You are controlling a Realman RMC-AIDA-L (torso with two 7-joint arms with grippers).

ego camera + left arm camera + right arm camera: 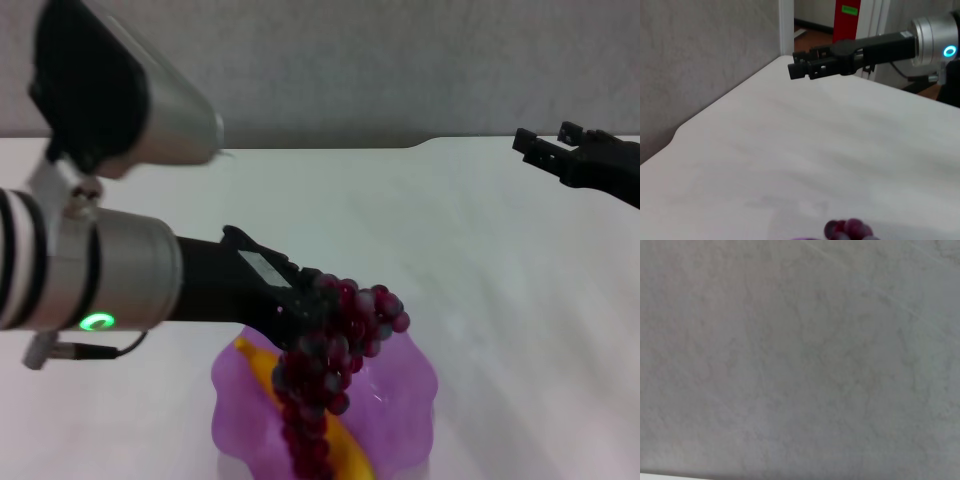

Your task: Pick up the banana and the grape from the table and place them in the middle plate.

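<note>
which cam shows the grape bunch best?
Head view: the long dark red-purple grape bunch hangs from the left gripper over the translucent purple scalloped plate. Left wrist view shows only a few grapes at the frame edge; right wrist view, none.

Translucent purple scalloped plastic plate [400, 400] sits at bottom centre of the head view on the large flat white tabletop [480, 260]. Curved yellow-orange banana [345, 450] lies in the plate. Long bunch of dark red-purple grapes [335, 350] hangs over it from the left gripper [300, 310], lower end seemingly touching the banana. Right gripper [545, 148] upper right, well apart.
</note>
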